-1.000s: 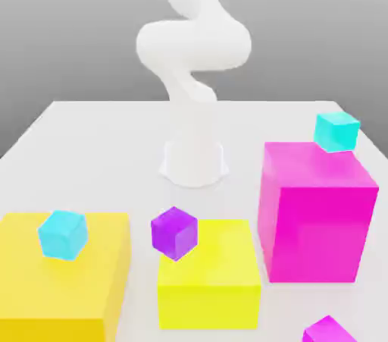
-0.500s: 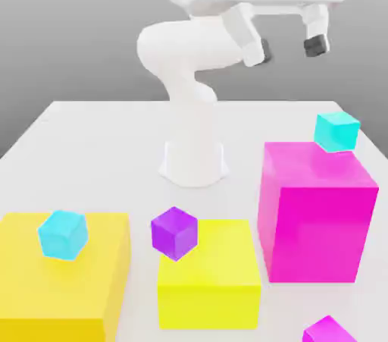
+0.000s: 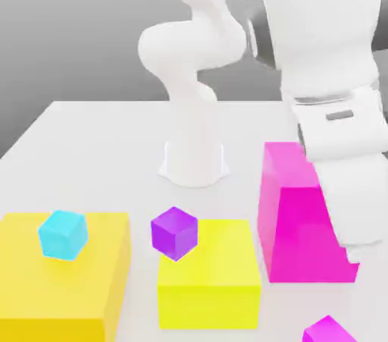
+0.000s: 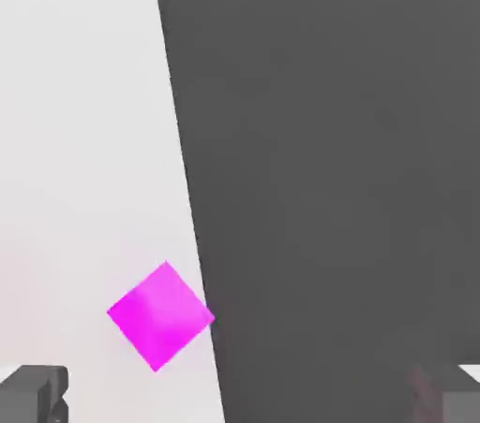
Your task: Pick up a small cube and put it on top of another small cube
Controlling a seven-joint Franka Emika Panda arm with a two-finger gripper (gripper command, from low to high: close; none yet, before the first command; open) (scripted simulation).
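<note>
A small magenta cube lies on the white table at the front of the exterior view's right; in the hand view this magenta cube sits close to the table's edge. My gripper is open, its fingertips far apart with nothing between them, and the magenta cube lies ahead, nearer one finger. A small purple cube rests on the corner of the middle yellow block. A small cyan cube sits on the wide yellow block at the exterior view's left.
My arm hangs large over the exterior view's right and covers part of the tall magenta block. The robot base stands at the table's middle back. Dark floor lies beyond the table's edge.
The arm has swung down and forward over the exterior view's right, in front of the magenta block. It now hides the cyan cube seen on that block earlier. The cubes have not moved.
</note>
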